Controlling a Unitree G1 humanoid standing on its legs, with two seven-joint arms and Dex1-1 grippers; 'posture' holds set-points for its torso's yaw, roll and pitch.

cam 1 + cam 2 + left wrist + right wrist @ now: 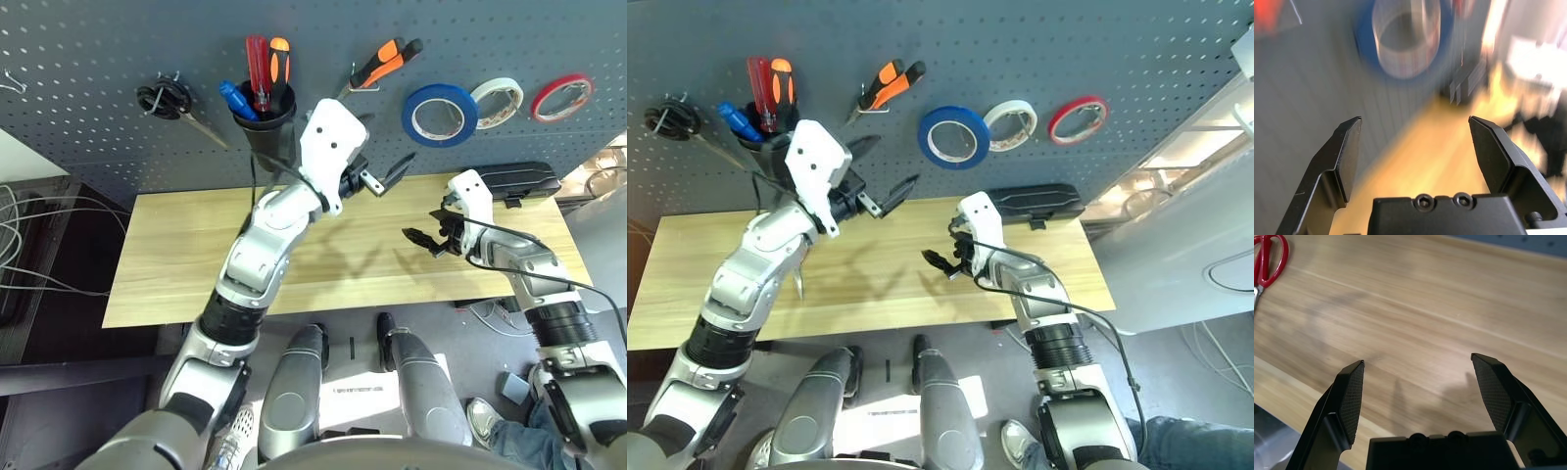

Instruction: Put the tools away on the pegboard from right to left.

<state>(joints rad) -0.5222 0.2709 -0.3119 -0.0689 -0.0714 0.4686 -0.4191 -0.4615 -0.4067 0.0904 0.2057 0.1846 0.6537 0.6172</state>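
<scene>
Pegboard [88, 88]: large dark grey perforated wall panel, upright behind the light wooden table [176, 255].
Blue tape roll [440, 114]: hung on the panel, just left of a white tape roll [497, 102] and a red tape roll [561, 97]; blurred in the left wrist view [1400, 41].
Orange-and-black-handled pliers [384, 62]: hung on a metal hook, upper middle of the panel, handles slanting up to the right.
Small blue-handled screwdriver [235, 100]: standing tilted in the black cup [266, 127] with a red-handled and an orange-handled screwdriver [279, 69].
Red-handled scissors [1267, 258]: flat on the table, seen in the right wrist view; in the right eye view, only a blade tip [799, 284] showing below the left forearm.
Black-handled scissors [171, 103]: hung at the panel's left.
Black case [514, 181]: at the table's back right edge.
Left pincer [384, 178]: raised above the table, fingers spread wide, holding nothing, pointing toward the blue tape roll.
Right pincer [423, 233]: low over the table's right half, fingers spread wide, holding nothing; bare wood between them in its wrist view.
</scene>
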